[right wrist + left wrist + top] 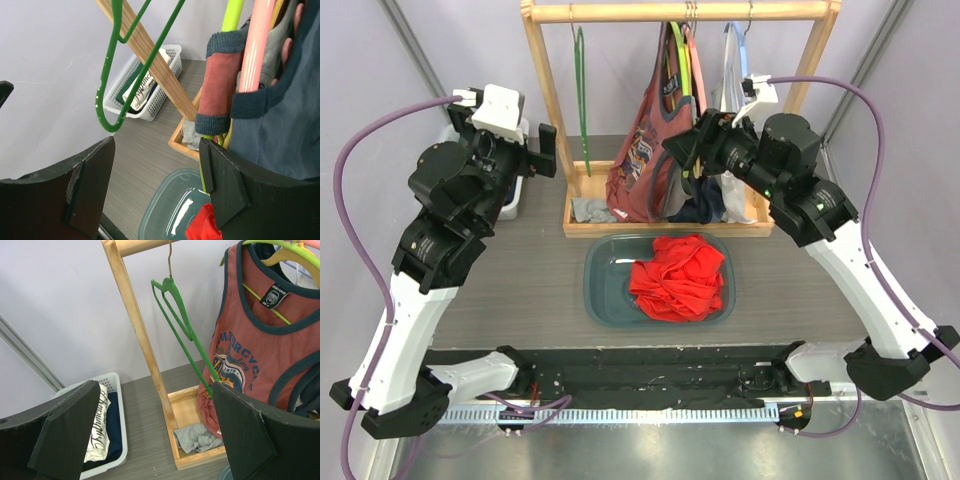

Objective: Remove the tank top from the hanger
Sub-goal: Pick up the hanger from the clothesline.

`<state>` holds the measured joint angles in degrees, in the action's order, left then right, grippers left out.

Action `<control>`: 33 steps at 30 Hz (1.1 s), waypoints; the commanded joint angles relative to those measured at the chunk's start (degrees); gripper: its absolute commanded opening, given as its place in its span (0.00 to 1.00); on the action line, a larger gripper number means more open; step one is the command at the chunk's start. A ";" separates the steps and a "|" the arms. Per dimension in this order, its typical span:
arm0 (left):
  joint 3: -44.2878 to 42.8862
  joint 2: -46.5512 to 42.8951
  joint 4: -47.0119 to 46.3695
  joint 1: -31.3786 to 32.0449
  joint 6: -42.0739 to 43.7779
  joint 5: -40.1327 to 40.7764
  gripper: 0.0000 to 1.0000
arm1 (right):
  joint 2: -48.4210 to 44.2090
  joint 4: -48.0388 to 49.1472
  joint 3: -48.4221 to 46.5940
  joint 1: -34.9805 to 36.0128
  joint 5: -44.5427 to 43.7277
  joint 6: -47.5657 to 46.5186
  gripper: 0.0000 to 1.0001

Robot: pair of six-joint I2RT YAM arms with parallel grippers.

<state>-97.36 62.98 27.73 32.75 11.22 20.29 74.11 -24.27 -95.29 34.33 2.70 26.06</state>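
Note:
The red tank top [645, 160] with navy trim hangs on a yellow-green hanger [678, 60] from the wooden rack's rod [680, 11]. My right gripper [688, 148] is open at the top's right side, about mid-height. In the right wrist view, one navy-edged red strap [220, 95] hangs just above the right finger [225, 180], beside the yellow-green hanger [232, 12], and nothing sits between the jaws [156, 150]. My left gripper [525, 152] is open, left of the rack and apart from the tank top [260, 340].
An empty green hanger [582, 100] hangs at the rod's left end. More garments and a pink hanger [255, 50] hang behind the tank top. A grey cloth [197, 437] lies in the rack's base tray. A teal bin [605, 290] holds red fabric. A white basket [117, 390] stands far left.

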 commanded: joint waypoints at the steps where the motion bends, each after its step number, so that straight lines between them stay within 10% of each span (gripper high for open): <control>1: -0.02 -0.58 -3.12 -0.58 0.38 -0.69 1.00 | -3.53 0.72 1.85 0.13 -1.91 -0.49 0.76; 33: 2.09 -3.65 -2.06 -2.52 -2.26 -2.28 1.00 | 6.57 3.97 -5.95 -2.95 -9.30 -4.36 0.77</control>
<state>-95.79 60.80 27.66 30.81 9.41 18.81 77.49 -23.97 -95.96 32.93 -5.63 22.87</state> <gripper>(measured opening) 0.996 0.770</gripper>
